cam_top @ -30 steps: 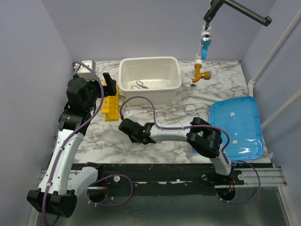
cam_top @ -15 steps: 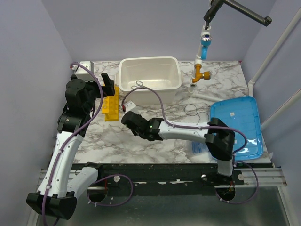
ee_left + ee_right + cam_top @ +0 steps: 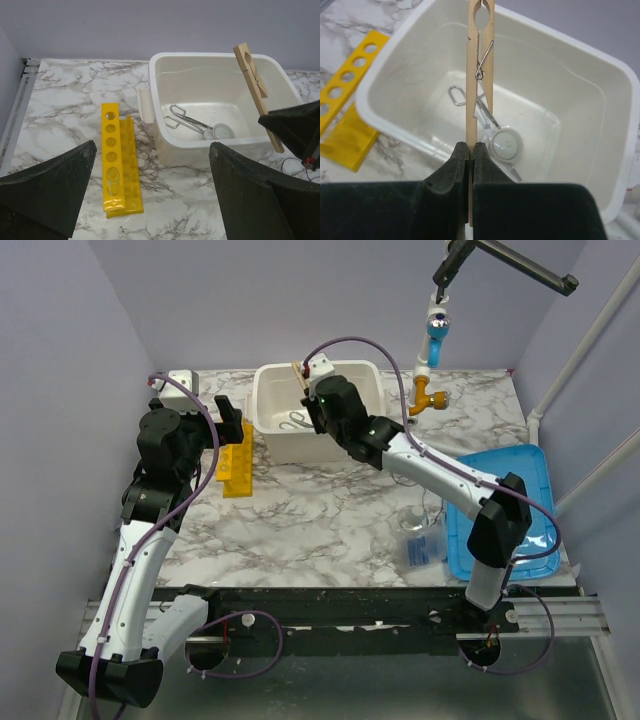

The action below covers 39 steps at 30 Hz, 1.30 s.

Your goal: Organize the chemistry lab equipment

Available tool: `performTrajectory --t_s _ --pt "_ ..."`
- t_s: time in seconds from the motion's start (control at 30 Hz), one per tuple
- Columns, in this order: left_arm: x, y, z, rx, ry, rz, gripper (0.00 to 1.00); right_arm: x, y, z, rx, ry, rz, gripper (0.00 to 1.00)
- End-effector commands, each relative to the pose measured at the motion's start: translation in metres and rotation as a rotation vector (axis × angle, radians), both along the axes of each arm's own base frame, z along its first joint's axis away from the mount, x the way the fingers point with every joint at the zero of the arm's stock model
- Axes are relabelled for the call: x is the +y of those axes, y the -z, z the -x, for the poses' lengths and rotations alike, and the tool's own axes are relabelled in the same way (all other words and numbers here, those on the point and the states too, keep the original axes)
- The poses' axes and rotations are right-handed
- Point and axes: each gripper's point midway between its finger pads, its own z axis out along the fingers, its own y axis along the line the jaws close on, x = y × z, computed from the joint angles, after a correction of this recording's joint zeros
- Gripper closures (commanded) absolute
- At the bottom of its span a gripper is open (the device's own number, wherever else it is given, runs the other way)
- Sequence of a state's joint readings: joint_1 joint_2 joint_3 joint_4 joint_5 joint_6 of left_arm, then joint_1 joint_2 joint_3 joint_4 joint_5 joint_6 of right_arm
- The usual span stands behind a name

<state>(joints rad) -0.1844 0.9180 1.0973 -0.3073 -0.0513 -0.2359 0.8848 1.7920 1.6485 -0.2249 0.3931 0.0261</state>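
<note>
We see the right hand (image 3: 470, 151) pinched shut on the tan wooden stick (image 3: 473, 75), which sticks out ahead over the white tub (image 3: 420, 65). Silver tongs (image 3: 485, 116) lie below. Left hand (image 3: 230, 418) is wide and empty.

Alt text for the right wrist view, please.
The right tool is shut on a tan wooden stick, held over a white tub. In the tub lie metal tongs and a small round clear item; a yellow tube rack lies on the marble table at left.

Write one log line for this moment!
right gripper: shut on wooden clip | place: above white tub | left gripper: open, empty
</note>
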Motion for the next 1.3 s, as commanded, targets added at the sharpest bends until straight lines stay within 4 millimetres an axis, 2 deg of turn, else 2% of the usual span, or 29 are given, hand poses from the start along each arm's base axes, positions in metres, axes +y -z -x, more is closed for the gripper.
performTrajectory --t_s 0.0,0.1,0.2,0.33,0.43,0.53,0.63,0.67,0.73,0.8,0.87,0.9,1.0,1.1,1.17,1.27 --pt "-0.001 -0.004 0.0 -0.024 0.009 -0.005 0.02 0.002 0.016 -0.039 -0.018 -0.092 0.115 0.99" --pt "-0.002 -0.004 0.0 -0.024 0.014 -0.003 0.01 -0.006 0.019 -0.064 -0.011 -0.085 0.116 0.99" --pt "-0.001 -0.005 0.001 -0.026 0.014 -0.005 0.01 -0.009 0.028 -0.08 0.019 -0.125 0.112 0.99" --pt "-0.001 -0.006 0.001 -0.028 0.012 -0.005 0.01 -0.005 0.066 -0.081 0.097 -0.235 0.193 0.99" --pt "-0.001 -0.007 0.002 -0.029 0.013 -0.005 0.01 -0.005 0.094 -0.083 0.143 -0.254 0.233 0.99" --pt "-0.001 -0.007 0.002 -0.029 0.012 -0.007 0.02 -0.005 0.111 -0.087 0.187 -0.252 0.242 0.99" --pt "-0.001 -0.006 0.001 -0.027 0.013 -0.009 0.01 -0.005 0.115 -0.092 0.195 -0.226 0.237 0.98" --pt "-0.001 -0.006 0.001 -0.026 0.013 -0.008 0.02 -0.005 0.114 -0.094 0.192 -0.217 0.236 0.9" --pt "-0.001 -0.005 0.0 -0.022 0.015 -0.009 0.01 -0.007 0.109 -0.099 0.179 -0.192 0.233 0.8" --pt "-0.002 -0.004 0.0 -0.02 0.016 -0.008 0.02 -0.008 0.1 -0.101 0.162 -0.181 0.224 0.62" --pt "-0.002 -0.004 0.0 -0.018 0.016 -0.007 0.01 -0.009 0.091 -0.101 0.145 -0.177 0.217 0.48" --pt "-0.002 -0.004 0.0 -0.018 0.016 -0.007 0.01 -0.01 0.084 -0.101 0.131 -0.173 0.212 0.44" --pt "-0.002 -0.004 0.0 -0.016 0.017 -0.005 0.02 -0.015 0.066 -0.103 0.089 -0.142 0.201 0.41" --pt "-0.001 -0.004 0.0 -0.016 0.012 -0.007 0.01 -0.019 0.036 -0.095 0.058 -0.12 0.144 0.4" --pt "-0.001 -0.003 -0.001 -0.013 0.011 -0.008 0.01 -0.021 0.012 -0.082 0.025 -0.093 0.096 0.38" --pt "-0.002 0.0 -0.002 -0.005 0.012 -0.004 0.01 -0.016 -0.019 -0.048 -0.048 -0.036 0.039 0.35"
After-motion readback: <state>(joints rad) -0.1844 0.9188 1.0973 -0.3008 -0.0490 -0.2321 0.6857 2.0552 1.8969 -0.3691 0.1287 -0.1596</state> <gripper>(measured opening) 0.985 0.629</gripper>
